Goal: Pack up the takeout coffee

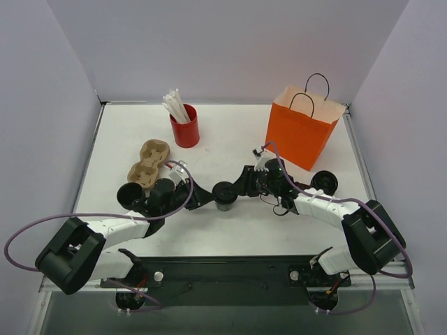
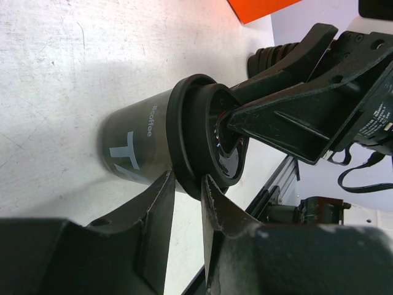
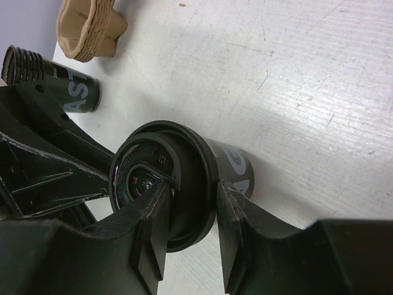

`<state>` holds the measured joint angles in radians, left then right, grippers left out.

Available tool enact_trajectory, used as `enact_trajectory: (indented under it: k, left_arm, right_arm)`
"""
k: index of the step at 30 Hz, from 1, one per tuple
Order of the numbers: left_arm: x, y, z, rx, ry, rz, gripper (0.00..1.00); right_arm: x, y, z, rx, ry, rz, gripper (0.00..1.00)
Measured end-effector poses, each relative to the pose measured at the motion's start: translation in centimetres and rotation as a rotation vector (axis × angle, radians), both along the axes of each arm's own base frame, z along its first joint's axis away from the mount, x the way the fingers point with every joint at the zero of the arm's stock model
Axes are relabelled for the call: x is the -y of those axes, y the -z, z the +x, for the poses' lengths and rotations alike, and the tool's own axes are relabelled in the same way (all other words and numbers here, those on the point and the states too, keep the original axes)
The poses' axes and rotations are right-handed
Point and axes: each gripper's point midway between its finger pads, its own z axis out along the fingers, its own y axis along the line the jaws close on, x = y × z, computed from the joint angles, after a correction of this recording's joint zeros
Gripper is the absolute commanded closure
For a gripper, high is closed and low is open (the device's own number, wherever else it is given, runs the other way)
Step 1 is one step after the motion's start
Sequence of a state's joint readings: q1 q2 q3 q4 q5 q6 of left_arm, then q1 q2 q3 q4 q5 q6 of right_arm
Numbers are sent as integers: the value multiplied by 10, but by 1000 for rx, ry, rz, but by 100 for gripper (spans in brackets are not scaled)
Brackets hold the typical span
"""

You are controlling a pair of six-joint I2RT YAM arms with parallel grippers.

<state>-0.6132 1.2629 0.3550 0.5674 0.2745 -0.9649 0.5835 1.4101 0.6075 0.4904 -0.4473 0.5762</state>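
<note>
One small dark coffee cup (image 1: pixel 225 190) with a round black lid stands upright at the table's middle. My left gripper (image 1: pixel 214 196) comes from the left and my right gripper (image 1: pixel 239 185) from the right; both pinch its lid rim. In the left wrist view the cup (image 2: pixel 135 141) has the rim between my left gripper's (image 2: pixel 187 178) fingers. In the right wrist view my right gripper (image 3: pixel 190 187) has one finger in the lid's top hollow and one under the rim of the cup (image 3: pixel 236 169). A second dark cup (image 1: pixel 129 195) stands at the left, also in the right wrist view (image 3: pixel 67 92).
A brown pulp cup carrier (image 1: pixel 149 162) lies left of centre, also in the right wrist view (image 3: pixel 89 27). A red cup of white sticks (image 1: pixel 185 127) stands behind it. An orange paper bag (image 1: pixel 302 129) stands at the back right. A dark round ribbed object (image 1: pixel 325 183) sits by the right arm.
</note>
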Motion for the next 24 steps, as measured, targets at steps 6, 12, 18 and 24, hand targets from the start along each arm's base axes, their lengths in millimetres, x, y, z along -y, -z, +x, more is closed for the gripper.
enact_trajectory:
  k: [6,12,18,24]
  left_arm:
    - [1,2,1,-6,-26,-88,75]
    - [3,4,3,-12,-37,-202,81]
    - [4,12,4,-17,-46,-257,82]
    - [2,13,4,0,-64,-281,78]
  right_arm:
    - [0,4,2,2,17,18,87]
    - [0,5,5,13,36,49,87]
    - [0,5,9,36,51,69,87]
    - [0,6,9,39,49,73,88]
